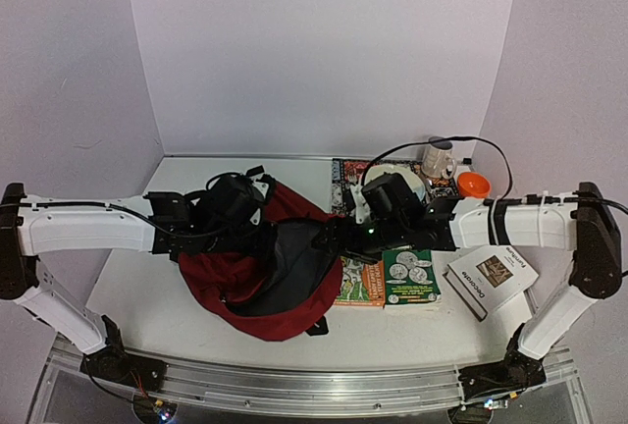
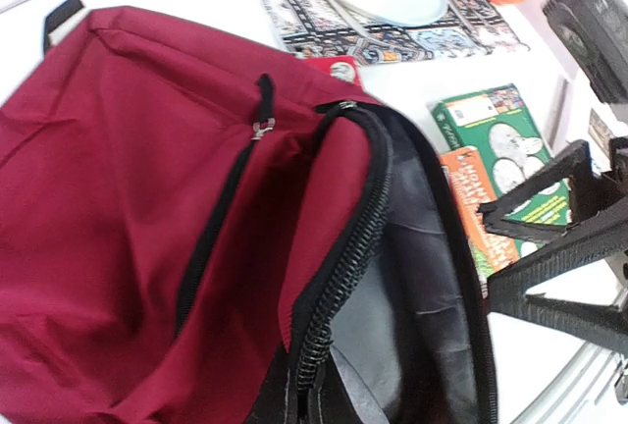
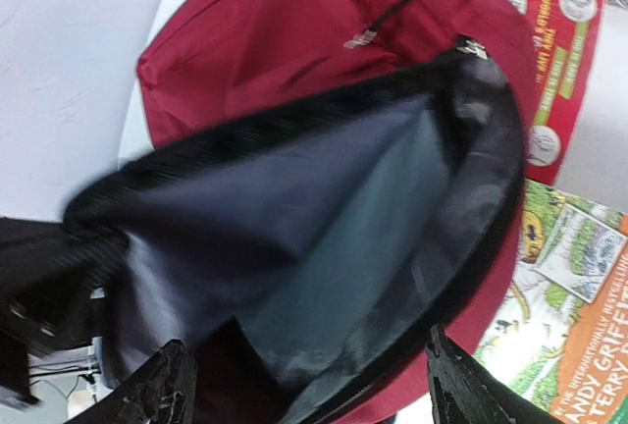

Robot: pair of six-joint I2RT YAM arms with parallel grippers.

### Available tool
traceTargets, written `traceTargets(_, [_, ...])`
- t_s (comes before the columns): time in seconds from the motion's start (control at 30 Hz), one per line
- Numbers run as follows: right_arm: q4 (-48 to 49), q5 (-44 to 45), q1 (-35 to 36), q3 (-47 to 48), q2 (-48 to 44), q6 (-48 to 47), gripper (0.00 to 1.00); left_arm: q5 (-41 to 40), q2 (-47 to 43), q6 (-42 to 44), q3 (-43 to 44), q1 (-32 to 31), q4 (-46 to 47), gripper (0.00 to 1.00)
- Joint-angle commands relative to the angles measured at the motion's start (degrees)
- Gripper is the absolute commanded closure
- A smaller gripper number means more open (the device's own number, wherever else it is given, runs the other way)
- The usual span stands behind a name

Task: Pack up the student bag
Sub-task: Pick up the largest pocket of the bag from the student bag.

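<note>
The student bag [image 1: 228,285], dark red with black lining, lies mid-table with its mouth gaping to the right. My left gripper [image 1: 261,234] is shut on the bag's zippered rim [image 2: 339,277] and holds it up; its fingers are hidden at the bottom edge of the left wrist view. My right gripper [image 3: 309,395] stands open at the mouth, one finger on each side of the lower rim, over the dark lining [image 3: 324,247]. It also shows as black fingers [image 2: 549,247] at the bag's right edge.
Beside the bag lie an orange book [image 1: 361,283], a green book [image 1: 410,276] and a white book [image 1: 491,278]. A red book [image 3: 549,41] lies partly under the bag. Behind are a placemat with a plate [image 1: 397,181], a cup [image 1: 439,159] and an orange bowl [image 1: 473,185].
</note>
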Motion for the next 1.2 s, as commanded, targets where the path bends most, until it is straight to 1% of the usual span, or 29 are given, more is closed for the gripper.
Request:
traceTargets(0.0, [-2.6,1.9,0.3,0.0,3.1,-1.1,0.20,-1.9,-3.6,4.4,4.3,2.5,-4.7,1.00])
traceTargets(0.17, [-3.0,2.6,0.3,1.1,8.3,-2.2,0.23,-6.8,-5.7,6.3,6.7,4.6,-11.1,1.00])
traceTargets(0.23, [-3.0,2.5,0.3,2.5,10.4,-3.2,0.26,-8.9,-7.4,6.7,7.9,5.1,-13.4,1.00])
traceTargets(0.43, [-5.2,5.2,0.2,11.6,17.2,-8.0,0.30,-12.3,-12.9,8.2,12.2,7.3,-19.3,1.00])
traceTargets(0.57, [-7.1,7.3,-0.5,17.5,21.3,-10.6,0.31,-14.9,-13.8,9.1,14.9,9.4,-23.3,1.00])
traceTargets(0.63, [-8.2,8.1,-1.1,20.0,23.3,-11.4,0.31,-15.3,-14.0,9.6,15.3,10.5,-23.8,1.00])
traceTargets(0.77, [-9.1,8.8,-1.8,23.4,25.7,-13.0,0.30,-13.5,-12.8,9.3,13.1,13.6,-23.2,1.00])
traceTargets(0.93, [-9.1,6.2,-1.8,25.6,27.0,-15.0,0.29,-12.0,-8.6,8.9,6.0,17.8,-19.6,1.00])
traceTargets(1.03, [-9.1,4.7,-1.8,25.1,26.4,-15.8,0.28,-14.0,-5.3,9.3,3.7,19.4,-18.9,0.99])
traceTargets(1.17, [-8.9,2.4,-1.9,23.5,23.3,-16.6,0.24,-19.0,-1.1,9.6,3.1,21.0,-18.9,0.91])
